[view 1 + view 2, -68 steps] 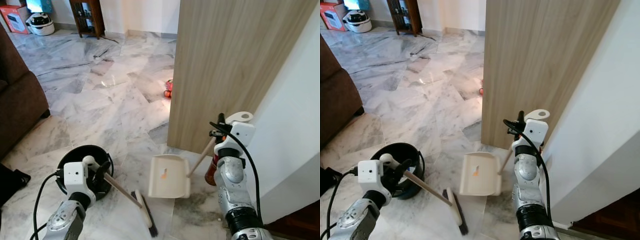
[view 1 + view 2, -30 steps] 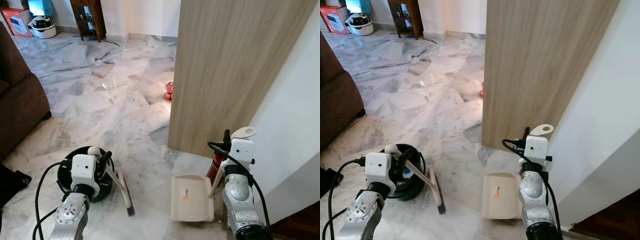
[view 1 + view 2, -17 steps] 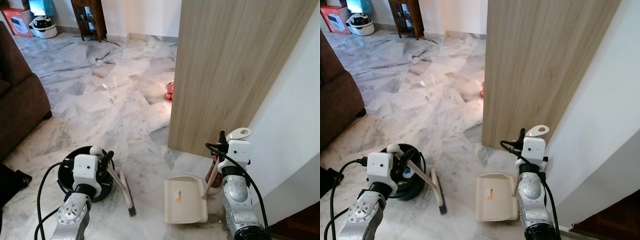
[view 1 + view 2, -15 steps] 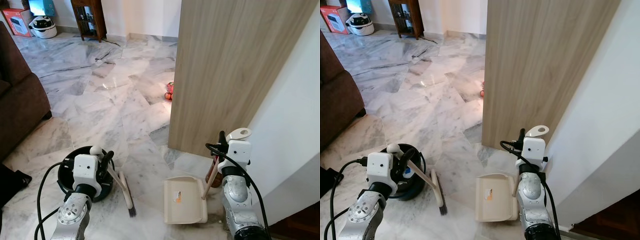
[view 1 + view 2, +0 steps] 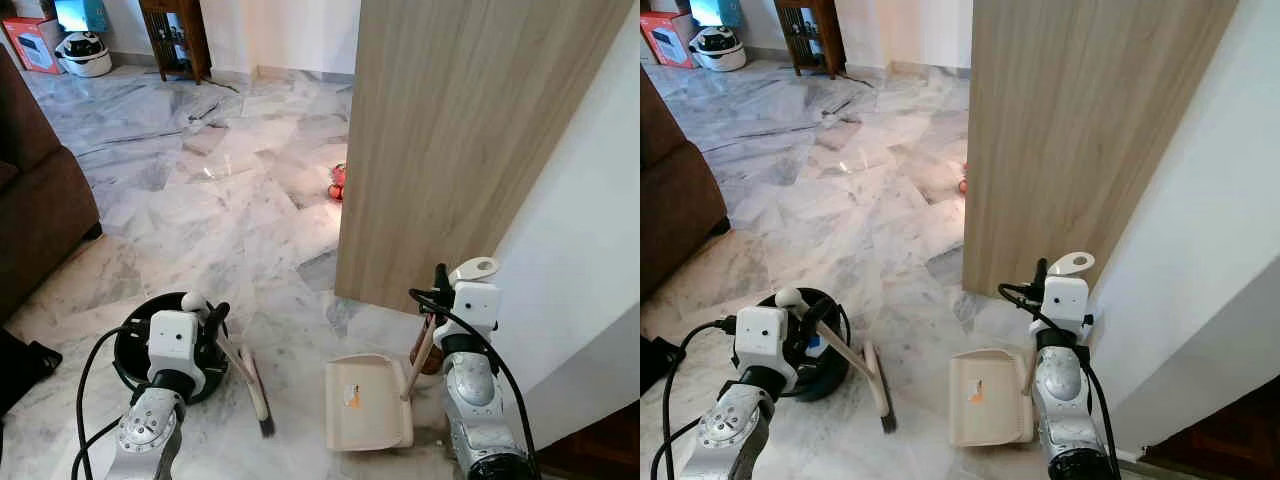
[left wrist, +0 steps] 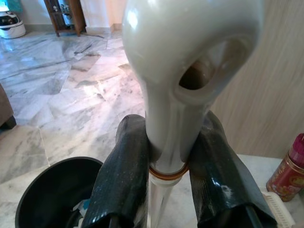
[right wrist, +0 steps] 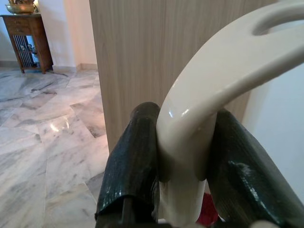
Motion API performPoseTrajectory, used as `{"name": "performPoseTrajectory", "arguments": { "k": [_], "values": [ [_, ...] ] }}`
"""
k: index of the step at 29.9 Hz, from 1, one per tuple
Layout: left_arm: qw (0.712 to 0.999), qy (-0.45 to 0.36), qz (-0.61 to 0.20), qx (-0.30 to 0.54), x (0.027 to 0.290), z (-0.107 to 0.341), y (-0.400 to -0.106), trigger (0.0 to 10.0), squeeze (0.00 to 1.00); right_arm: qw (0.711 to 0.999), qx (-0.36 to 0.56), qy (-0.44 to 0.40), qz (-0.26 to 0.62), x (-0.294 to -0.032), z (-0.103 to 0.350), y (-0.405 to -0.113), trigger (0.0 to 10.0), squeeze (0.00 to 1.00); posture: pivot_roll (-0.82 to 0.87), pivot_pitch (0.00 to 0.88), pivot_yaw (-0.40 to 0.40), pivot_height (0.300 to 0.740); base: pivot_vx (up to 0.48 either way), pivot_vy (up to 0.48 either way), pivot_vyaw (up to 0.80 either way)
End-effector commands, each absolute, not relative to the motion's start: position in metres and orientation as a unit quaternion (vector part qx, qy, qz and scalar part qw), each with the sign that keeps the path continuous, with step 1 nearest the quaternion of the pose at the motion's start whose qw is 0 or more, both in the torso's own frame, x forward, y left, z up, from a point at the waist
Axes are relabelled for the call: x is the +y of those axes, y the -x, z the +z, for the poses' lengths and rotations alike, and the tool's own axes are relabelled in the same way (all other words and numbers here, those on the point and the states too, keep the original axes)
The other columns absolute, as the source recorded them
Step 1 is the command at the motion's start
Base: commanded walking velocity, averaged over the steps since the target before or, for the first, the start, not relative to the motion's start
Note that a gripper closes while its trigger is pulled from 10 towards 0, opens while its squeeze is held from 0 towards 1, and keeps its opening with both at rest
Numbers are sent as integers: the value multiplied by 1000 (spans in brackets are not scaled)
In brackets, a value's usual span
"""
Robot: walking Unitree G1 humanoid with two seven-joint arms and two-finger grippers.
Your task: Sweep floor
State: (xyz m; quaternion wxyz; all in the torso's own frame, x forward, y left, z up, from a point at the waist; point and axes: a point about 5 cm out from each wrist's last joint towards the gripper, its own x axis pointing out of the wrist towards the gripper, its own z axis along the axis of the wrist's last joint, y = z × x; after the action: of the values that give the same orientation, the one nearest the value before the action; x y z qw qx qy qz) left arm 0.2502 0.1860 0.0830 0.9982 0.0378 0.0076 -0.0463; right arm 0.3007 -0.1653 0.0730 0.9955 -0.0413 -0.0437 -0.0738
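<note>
Broom [image 5: 252, 381] was held in left gripper, its head on floor [image 5: 220, 210] left of dustpan [image 5: 364, 403]; bin [image 5: 135, 345] sat just left of broom. Wood panel [image 5: 450, 140] stood behind dustpan, sofa [image 5: 40, 200] far left, bottle [image 5: 432, 350] right of dustpan.

Open marble floor [image 5: 200, 190] is stretching far and left. A wooden panel [image 5: 450, 140] and white wall [image 5: 580, 260] are closing off the right; a brown sofa [image 5: 35, 190] is blocking the left, a black bin [image 5: 140, 345] sitting near.

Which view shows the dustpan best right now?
The left eye view: the whole dustpan lies flat on the floor, with a scrap inside. The right eye view shows it partly behind the right arm; the right wrist view shows just its handle between the fingers.
</note>
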Motion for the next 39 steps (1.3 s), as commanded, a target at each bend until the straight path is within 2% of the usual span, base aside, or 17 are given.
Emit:
{"name": "performPoseTrajectory", "arguments": {
  "k": [1,16,39],
  "values": [
    [998,-46,-47,-14,186,89,-251,10000,0,995,-60,39,-72,-165,81,-304,10000,0,162,50,-11,740,0,0,0],
    [997,-51,-51,-16,184,88,-252,10000,0,995,-60,31,-67,-159,84,-307,10000,0,154,67,-9,740,0,0,0],
    [997,-53,-51,-15,184,88,-252,10000,0,997,-58,28,-51,-154,85,-309,10000,0,154,71,-10,740,-262,0,0]
  ]
}}
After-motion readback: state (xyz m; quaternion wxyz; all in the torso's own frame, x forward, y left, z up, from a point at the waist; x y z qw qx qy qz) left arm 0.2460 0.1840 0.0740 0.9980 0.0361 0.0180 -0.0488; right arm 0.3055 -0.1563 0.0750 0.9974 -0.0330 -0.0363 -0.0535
